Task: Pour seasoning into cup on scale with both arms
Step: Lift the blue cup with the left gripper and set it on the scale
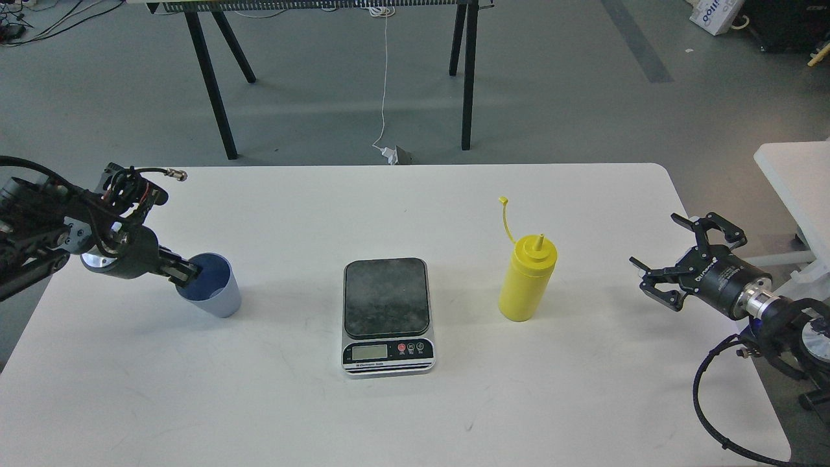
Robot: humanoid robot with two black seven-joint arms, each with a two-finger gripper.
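The light blue-grey cup [214,288] is at the left of the white table [415,415], tilted a little towards my left arm. My left gripper [185,272] grips its left rim, one finger inside and one outside. The scale [387,298] lies flat at the table's middle with nothing on its dark plate and its display facing me. The yellow seasoning bottle [526,280] stands upright to the right of the scale, its cap strap sticking up. My right gripper [656,253] is open and empty at the table's right edge, well right of the bottle.
Black trestle legs [214,84] and a white cable [384,97] are on the floor beyond the far table edge. A second white surface [797,175] stands at the right, close behind my right arm.
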